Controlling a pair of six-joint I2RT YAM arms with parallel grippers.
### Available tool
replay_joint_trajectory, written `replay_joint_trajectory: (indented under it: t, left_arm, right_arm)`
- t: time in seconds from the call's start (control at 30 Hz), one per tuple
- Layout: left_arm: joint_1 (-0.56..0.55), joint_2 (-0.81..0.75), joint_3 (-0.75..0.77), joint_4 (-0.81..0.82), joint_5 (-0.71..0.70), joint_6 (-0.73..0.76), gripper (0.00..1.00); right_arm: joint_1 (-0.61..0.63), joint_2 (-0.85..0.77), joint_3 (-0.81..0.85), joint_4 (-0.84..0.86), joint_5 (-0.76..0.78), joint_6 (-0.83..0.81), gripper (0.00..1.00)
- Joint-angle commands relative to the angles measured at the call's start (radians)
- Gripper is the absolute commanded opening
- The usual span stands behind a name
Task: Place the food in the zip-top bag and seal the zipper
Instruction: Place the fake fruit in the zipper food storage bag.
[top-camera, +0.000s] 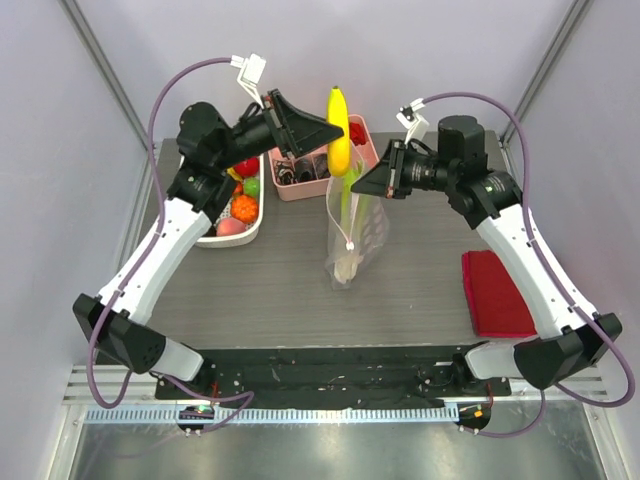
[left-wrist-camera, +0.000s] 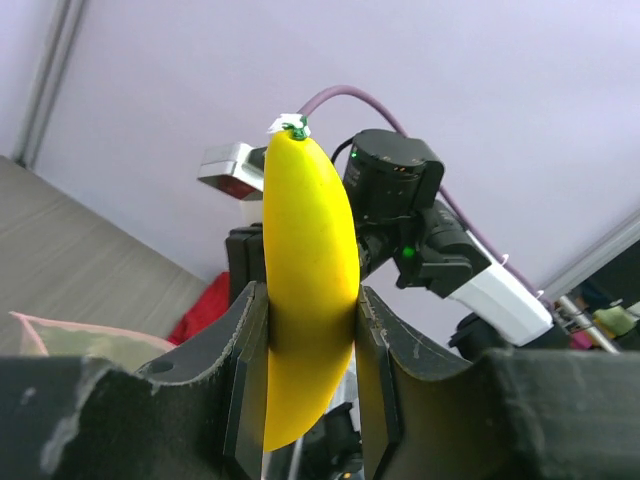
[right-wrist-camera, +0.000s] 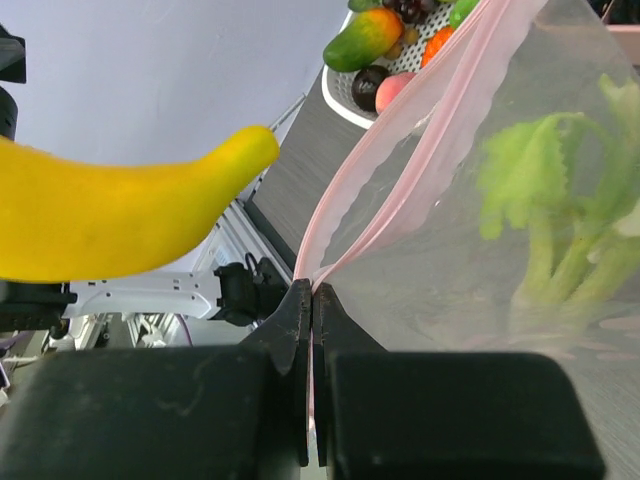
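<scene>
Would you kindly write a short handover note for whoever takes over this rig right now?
Left gripper shut on the banana, near the bag's mouth.
Right gripper shut on the zipper edge, holding the bag open.
Done: celery in the bag.
Left: drop banana in, add fruit from the white tray, seal zipper.

smooth yellow banana (left-wrist-camera: 308, 290), clear crinkly bag (top-camera: 356, 228)
</scene>
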Motion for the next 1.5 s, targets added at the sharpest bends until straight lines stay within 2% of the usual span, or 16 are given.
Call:
replay_joint_trajectory:
  t: [0.0, 0.4, 0.5, 0.53, 0.6, 0.67, 0.77, 0.83, 1.0, 1.03, 1.13, 1.23, 1.27, 1.33, 1.4, 1.47]
  left_arm:
    - [0.002, -0.035, -0.073, 0.201, 0.011, -0.133, 0.0]
    - [-0.018, -0.048, -0.34, 0.335, -0.01, -0.214, 0.01]
    - [-0.018, -0.072, -0.398, 0.329, -0.021, -0.162, 0.1]
    - [-0.018, -0.08, -0.412, 0.314, -0.021, -0.144, 0.21]
    - [-0.019, -0.107, -0.435, 0.28, -0.025, -0.054, 0.27]
    - [-0.018, -0.147, -0.432, 0.156, -0.041, 0.055, 0.42]
    - [-0.012, -0.199, -0.425, 0.01, -0.059, 0.23, 0.53]
    - [-0.001, -0.222, -0.423, -0.044, -0.05, 0.324, 0.71]
    - [0.05, -0.293, -0.417, -0.185, -0.035, 0.395, 0.87]
    - [0.089, -0.301, -0.415, -0.196, -0.03, 0.401, 0.9]
    - [0.18, -0.312, -0.383, -0.349, -0.019, 0.45, 0.9]
    - [0.318, -0.293, -0.336, -0.569, -0.048, 0.617, 0.9]
    - [0.387, -0.287, -0.325, -0.625, -0.068, 0.716, 0.9]
    - [0.433, -0.258, -0.302, -0.764, -0.209, 0.801, 0.9]
    - [0.479, -0.229, -0.294, -0.812, -0.35, 0.893, 0.91]
    - [0.545, -0.178, -0.288, -0.858, -0.421, 0.93, 0.91]
  right_arm:
    - [0.015, 0.022, 0.016, -0.005, -0.03, -0.022, 0.01]
    - [0.015, 0.013, -0.006, 0.026, -0.03, -0.006, 0.01]
    - [0.015, 0.016, 0.013, 0.023, -0.05, -0.005, 0.01]
    - [0.015, 0.016, 0.019, 0.023, -0.053, -0.005, 0.01]
    - [0.015, 0.016, 0.04, 0.019, -0.079, -0.003, 0.01]
    - [0.013, 0.02, 0.071, 0.001, -0.108, -0.005, 0.01]
    - [0.013, 0.043, 0.108, -0.043, -0.168, -0.021, 0.01]
    - [0.013, 0.065, 0.129, -0.095, -0.189, -0.04, 0.01]
    - [0.01, 0.08, 0.159, -0.131, -0.177, -0.077, 0.01]
    - [0.01, 0.091, 0.162, -0.151, -0.166, -0.087, 0.01]
    - [0.006, 0.099, 0.151, -0.191, -0.085, -0.127, 0.01]
    - [0.006, 0.091, 0.12, -0.206, 0.01, -0.14, 0.01]
    - [0.006, 0.089, 0.111, -0.209, 0.06, -0.14, 0.01]
    - [0.006, 0.086, 0.111, -0.212, 0.105, -0.124, 0.01]
    - [0.006, 0.091, 0.12, -0.214, 0.139, -0.115, 0.01]
    - [0.007, 0.102, 0.146, -0.221, 0.145, -0.106, 0.01]
